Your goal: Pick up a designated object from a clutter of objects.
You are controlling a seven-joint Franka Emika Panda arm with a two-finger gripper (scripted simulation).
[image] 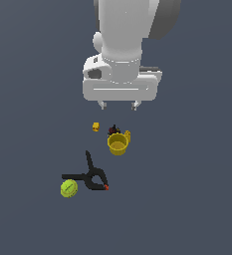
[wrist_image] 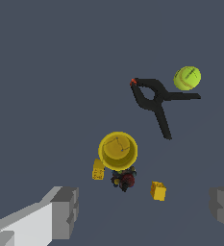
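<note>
Simulated scene, dark grey floor (image: 28,60), one white Panda arm hanging over a small clutter. Gripper (image: 118,105) open wide, fingers (wrist_image: 65,211) well apart, nothing between them, raised above the items and touching none. Task looks barely begun, judging by this: no contact, no grasp, no lift; descent, alignment, closing and lifting all left to do. Target, the mustard-yellow block (wrist_image: 98,169), lying on the floor roughly below the gripper, nearer one finger in the wrist view, pressed against the outer wall of the yellow cup (wrist_image: 118,150); in the exterior view most of it shows beside the cup's rim. Count: 1 yellow block, 1 round yellow cup standing upright and seemingly empty, 1 tiny yellow cube (wrist_image: 157,191) lying apart near the gap between the fingers, 1 dark reddish bit (wrist_image: 124,179) touching the cup next to the block, 1 black clamp (wrist_image: 154,102) w/ red tip farther out from the gripper, 1 green ball (wrist_image: 187,78) just beside a clamp handle. Six items total. Tight spot likely: cup and dark bit crowd the block.
</note>
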